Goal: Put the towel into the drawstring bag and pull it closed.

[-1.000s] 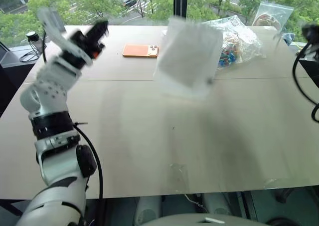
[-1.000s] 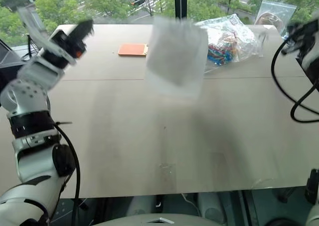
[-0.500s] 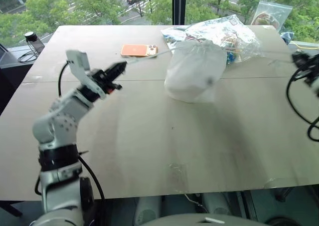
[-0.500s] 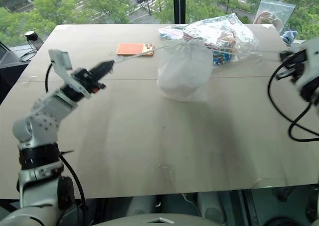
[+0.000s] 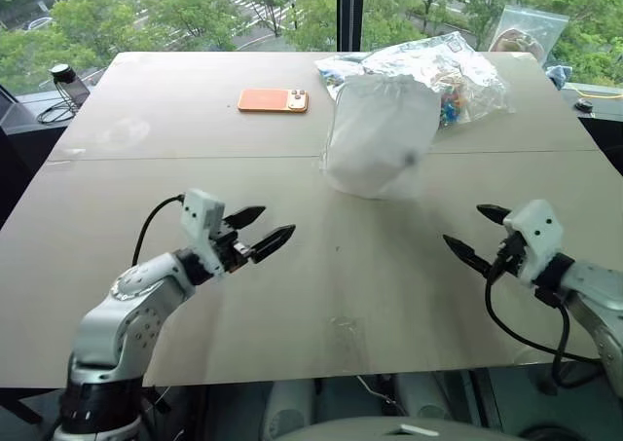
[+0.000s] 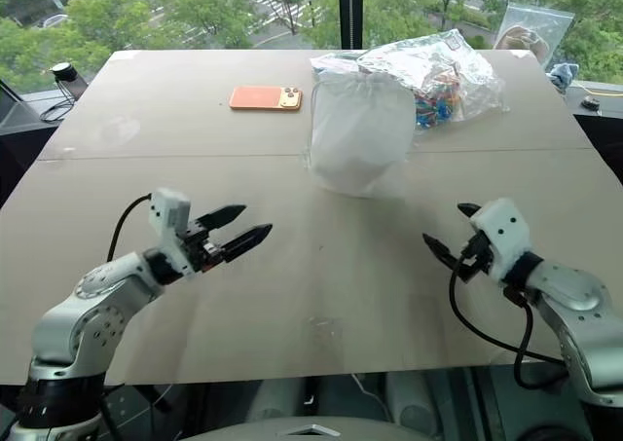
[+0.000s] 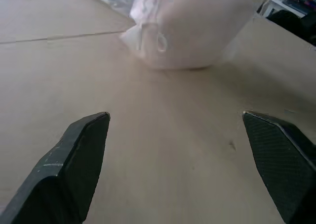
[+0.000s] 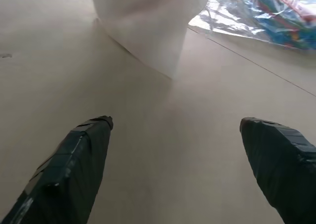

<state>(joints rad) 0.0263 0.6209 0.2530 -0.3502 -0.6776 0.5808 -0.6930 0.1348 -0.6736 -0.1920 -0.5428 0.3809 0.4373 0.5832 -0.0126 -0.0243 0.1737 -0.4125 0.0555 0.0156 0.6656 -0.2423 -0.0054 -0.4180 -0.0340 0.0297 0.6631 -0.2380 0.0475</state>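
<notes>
Drawstring bag [image 5: 378, 134] — milky white, translucent, plain. Table [image 5: 292, 295] — pale beige, matte, one thin darker seam across. Phone [image 5: 274, 99] — orange back. Clear plastic bag [image 5: 458, 71] — glossy, contents multicoloured: red, blue, yellow. Left gripper [image 5: 258, 229] and right gripper [image 5: 477, 233]: black fingers on white housings, black cables. Trees [image 5: 146, 13] outside green.

We hold our left gripper [image 5: 261, 227] low at about eight o'clock, its two black fingers spread wide and aimed toward two o'clock, with the white forearm bent back toward the lower left corner. Our right gripper [image 5: 476, 233] sits at about four o'clock, jaws equally wide, pointing toward ten o'clock. Both grippers carry nothing, and a black cable loops under the right wrist and another arches behind the left.
</notes>
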